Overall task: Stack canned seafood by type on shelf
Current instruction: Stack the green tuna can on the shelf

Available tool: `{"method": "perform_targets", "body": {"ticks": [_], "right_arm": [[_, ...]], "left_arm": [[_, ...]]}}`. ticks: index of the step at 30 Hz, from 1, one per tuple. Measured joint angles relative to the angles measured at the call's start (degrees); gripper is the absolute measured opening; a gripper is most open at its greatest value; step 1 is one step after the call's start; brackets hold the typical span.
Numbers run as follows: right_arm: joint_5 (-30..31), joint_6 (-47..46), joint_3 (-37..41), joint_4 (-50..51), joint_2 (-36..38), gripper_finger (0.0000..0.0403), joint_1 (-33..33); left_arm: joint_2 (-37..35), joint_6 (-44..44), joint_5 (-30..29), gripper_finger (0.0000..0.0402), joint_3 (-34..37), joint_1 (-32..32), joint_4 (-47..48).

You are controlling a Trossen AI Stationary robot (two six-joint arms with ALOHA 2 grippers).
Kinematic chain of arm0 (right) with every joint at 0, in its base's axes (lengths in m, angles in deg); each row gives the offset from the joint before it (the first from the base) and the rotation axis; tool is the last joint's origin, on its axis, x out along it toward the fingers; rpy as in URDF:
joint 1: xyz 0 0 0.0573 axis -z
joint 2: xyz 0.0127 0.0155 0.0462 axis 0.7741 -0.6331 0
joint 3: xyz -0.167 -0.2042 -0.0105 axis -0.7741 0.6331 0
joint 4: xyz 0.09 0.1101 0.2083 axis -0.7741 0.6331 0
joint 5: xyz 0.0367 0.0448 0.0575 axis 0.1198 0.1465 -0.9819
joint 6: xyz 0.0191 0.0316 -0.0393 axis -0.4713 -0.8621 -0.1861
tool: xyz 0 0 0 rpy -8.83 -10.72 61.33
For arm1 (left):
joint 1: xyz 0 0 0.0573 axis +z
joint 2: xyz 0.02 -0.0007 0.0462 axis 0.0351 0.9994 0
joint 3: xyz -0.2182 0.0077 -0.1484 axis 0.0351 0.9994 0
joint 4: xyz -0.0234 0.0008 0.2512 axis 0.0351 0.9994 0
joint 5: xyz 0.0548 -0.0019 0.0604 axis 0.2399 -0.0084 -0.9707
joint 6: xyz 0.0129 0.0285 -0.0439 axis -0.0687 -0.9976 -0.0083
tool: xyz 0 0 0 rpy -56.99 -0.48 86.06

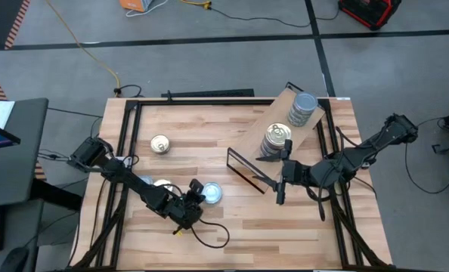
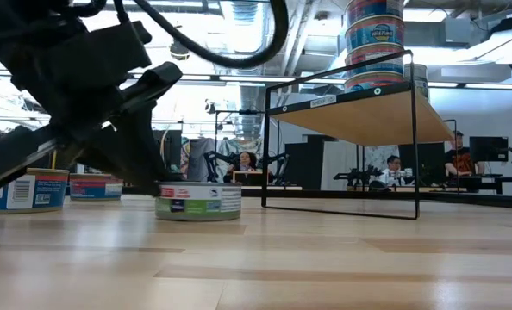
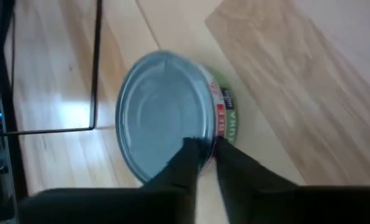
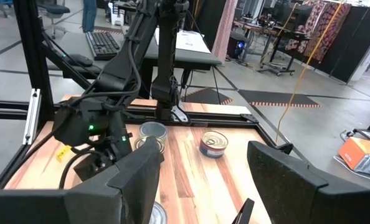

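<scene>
Light blue metal shows left of centre in my left wrist view: the blue-lidded tin [image 3: 166, 115] lies flat on the tabletop [image 1: 232, 227], and my left gripper [image 3: 208, 152] has its two fingers pinched on the tin's near rim, one over the lid edge, one on the label side. In the high view that tin [image 1: 212, 193] sits near the middle of the table's front half, with my left gripper [image 1: 193, 196] just beside it on its left. A gold-lidded tin [image 1: 162, 184] lies close behind my left forearm, and another gold-lidded tin [image 1: 159, 143] stands apart toward the back left, with bare wood around it.

The shelf [image 1: 274, 125] stands angled at the back right, its black frame's front edge reaching toward the table's centre. On its board are two stacks: gold-lidded tins [image 1: 276, 140] nearer the front and blue-lidded tins [image 1: 303, 108] toward the back corner. Between the blue tin I hold and the shelf frame lies a strip of open wood.

My right gripper [image 1: 280, 183] hovers by the shelf's front corner, fingers spread apart and holding nothing.
</scene>
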Motion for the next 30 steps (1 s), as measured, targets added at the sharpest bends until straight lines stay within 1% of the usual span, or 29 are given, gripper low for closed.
{"method": "perform_targets", "body": {"ticks": [1, 2, 6, 12, 18, 23, 28, 30], "right_arm": [[0.0, 0.0, 0.0, 0.0, 0.0, 0.0272, 0.0], [0.0, 0.0, 0.0, -0.02, 0.0, 0.0272, 0.0], [0.0, 0.0, 0.0, -0.02, 0.0, 0.0272, 0.0], [-0.02, -0.5, 0.0, -0.02, 0.0, 0.0272, 0.0], [-0.02, -0.9, 0.0, 0.0, 0.0, 0.0272, 0.0], [-0.02, -0.92, 0.0, 0.0, 0.0, 0.0272, 0.0], [-0.02, -0.95, 0.0, -0.02, 0.0, 0.0272, 0.22], [-0.02, -0.96, 0.0, -0.04, 0.0, 0.0272, 0.22]], "left_arm": [[-0.02, 0.76, 0.24, 0.0022, 0.0, 0.0, 0.37], [-0.02, 1.35, 0.23, 0.0012, 0.0, 0.0, 0.64], [-0.02, 3.13, 0.27, 0.0003, 0.0, -0.09, 1.36], [0.0, 7.39, 0.4, 0.0001, 0.0, -0.15, 3.03], [0.0, 9.35, 0.52, 0.0, 0.0, -1.38, 3.9], [0.5, 11.28, 3.66, 0.0001, 0.32, -2.98, 5.84], [0.32, 12.7, 1.61, 0.0001, 0.24, -3.86, 5.74], [0.33, 13.26, 2.4, 0.0001, -0.71, -4.13, 7.19]]}}
